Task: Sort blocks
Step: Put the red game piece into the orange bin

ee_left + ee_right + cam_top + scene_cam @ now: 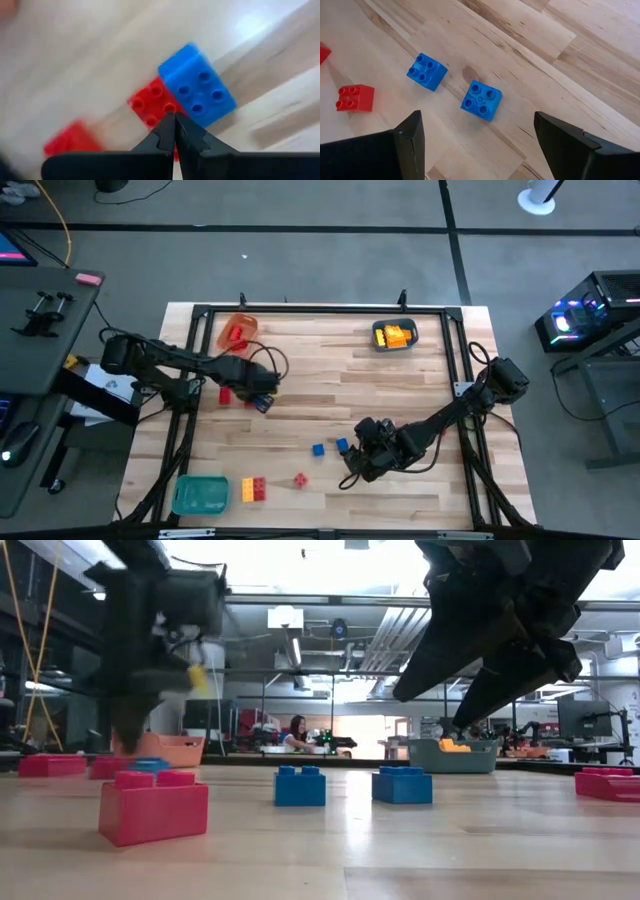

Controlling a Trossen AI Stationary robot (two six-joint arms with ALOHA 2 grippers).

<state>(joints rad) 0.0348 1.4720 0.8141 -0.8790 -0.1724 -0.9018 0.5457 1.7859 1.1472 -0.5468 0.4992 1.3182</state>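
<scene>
Right claw (477, 145) gaping, empty, above two blue bricks (481, 100) near counter front; farther back, left claw (174, 131) pinched shut on nothing over joined red-blue bricks (172, 97); bricks likely light, rigid, slick—grip flat sidewalls.

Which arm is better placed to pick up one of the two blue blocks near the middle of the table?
The right. Its open gripper hovers just beside the two blue blocks, which its wrist view shows between its fingers. The left gripper is shut, farther off by a red block.
</scene>
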